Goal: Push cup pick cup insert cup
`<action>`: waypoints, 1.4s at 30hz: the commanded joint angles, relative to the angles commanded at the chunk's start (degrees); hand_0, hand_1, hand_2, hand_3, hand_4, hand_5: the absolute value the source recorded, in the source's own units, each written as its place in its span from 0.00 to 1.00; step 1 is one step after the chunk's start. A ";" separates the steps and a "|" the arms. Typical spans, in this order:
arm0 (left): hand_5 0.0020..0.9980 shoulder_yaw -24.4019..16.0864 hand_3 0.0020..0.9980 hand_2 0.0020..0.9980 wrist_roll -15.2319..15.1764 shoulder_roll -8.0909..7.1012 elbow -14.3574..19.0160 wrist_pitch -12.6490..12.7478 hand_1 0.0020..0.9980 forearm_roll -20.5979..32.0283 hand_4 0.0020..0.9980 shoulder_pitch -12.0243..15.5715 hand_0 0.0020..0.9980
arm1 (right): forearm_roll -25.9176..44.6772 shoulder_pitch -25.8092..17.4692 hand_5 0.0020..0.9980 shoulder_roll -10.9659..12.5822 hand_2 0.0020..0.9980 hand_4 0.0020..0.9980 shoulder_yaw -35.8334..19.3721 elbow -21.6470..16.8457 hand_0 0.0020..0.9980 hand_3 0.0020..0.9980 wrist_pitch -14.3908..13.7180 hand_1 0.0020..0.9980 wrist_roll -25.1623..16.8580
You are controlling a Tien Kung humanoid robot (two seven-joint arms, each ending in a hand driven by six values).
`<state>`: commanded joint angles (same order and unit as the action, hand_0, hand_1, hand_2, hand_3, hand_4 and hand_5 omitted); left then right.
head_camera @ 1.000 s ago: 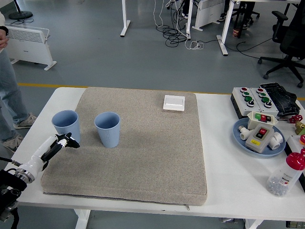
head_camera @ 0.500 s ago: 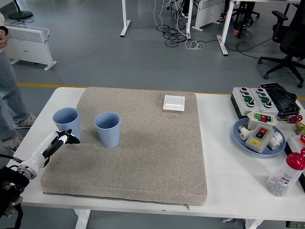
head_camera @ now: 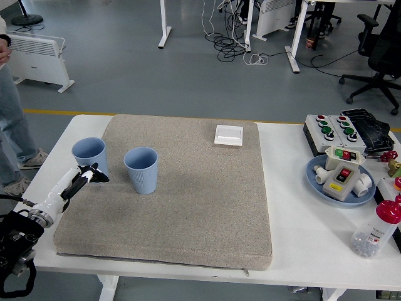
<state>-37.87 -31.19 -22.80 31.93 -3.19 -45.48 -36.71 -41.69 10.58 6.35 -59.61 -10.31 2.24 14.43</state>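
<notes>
The left robot hand, fingers extended together and holding nothing, touches the near side of the left blue cup, which stands at the grey mat's left edge on the worktop, beside the second blue cup. A push applied too high could tip it; off-centre, it could slide off the mat.

Grey floor, white heater, desk legs, black chair.
</notes>
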 joint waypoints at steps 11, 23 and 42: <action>1.00 -7.06 0.47 0.51 -1.12 -2.96 8.34 1.96 0.55 -6.55 0.47 5.49 0.53 | 0.30 -0.27 0.59 0.01 0.73 0.31 -0.01 0.00 0.78 0.63 -0.13 0.73 -0.03; 0.82 -21.11 0.52 0.55 -5.79 -9.65 30.75 5.60 0.59 -18.46 0.69 12.78 0.54 | 0.68 -0.49 0.59 0.12 0.73 0.31 -0.13 0.00 0.78 0.63 -0.22 0.73 -0.07; 0.70 0.16 0.98 1.00 26.65 -12.98 35.85 -2.22 0.93 -35.44 1.00 -12.82 0.93 | 3.32 -0.88 0.59 0.53 0.73 0.31 1.50 0.00 0.78 0.63 -0.37 0.73 -0.23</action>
<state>-37.71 -4.53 -35.78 67.77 -5.41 -80.92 -49.54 -38.37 9.70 6.88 -58.11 -10.31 1.87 14.20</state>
